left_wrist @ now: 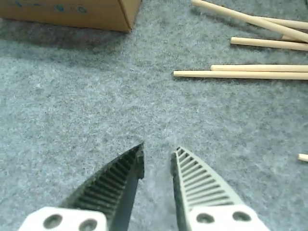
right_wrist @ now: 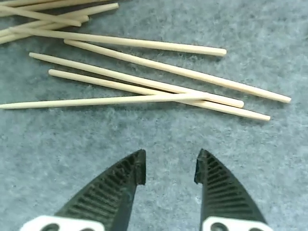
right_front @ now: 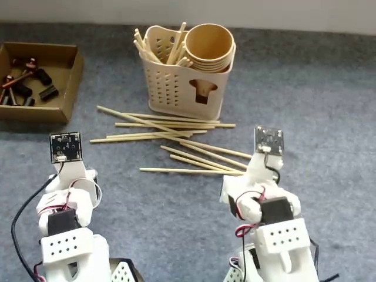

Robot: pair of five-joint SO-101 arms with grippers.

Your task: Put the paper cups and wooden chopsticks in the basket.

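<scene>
- The left gripper (left_wrist: 158,161) hangs low over the carpet (left_wrist: 72,96), jaws slightly apart and empty; chopsticks (left_wrist: 240,74) lie ahead of it, toward the other arm's side.
- The right gripper (right_wrist: 169,166) tilts down, jaws wider apart and empty, with loose chopsticks just beyond its tips.
- Farther ahead stands the basket (right_front: 176,88), holding cups (right_front: 208,44) and more chopsticks.

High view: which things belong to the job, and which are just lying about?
Job:
- basket
- cups, stacked in the basket
- chopsticks, some standing in the basket, the rest scattered in front of it

Lying about:
- box
- small parts in the box
</scene>
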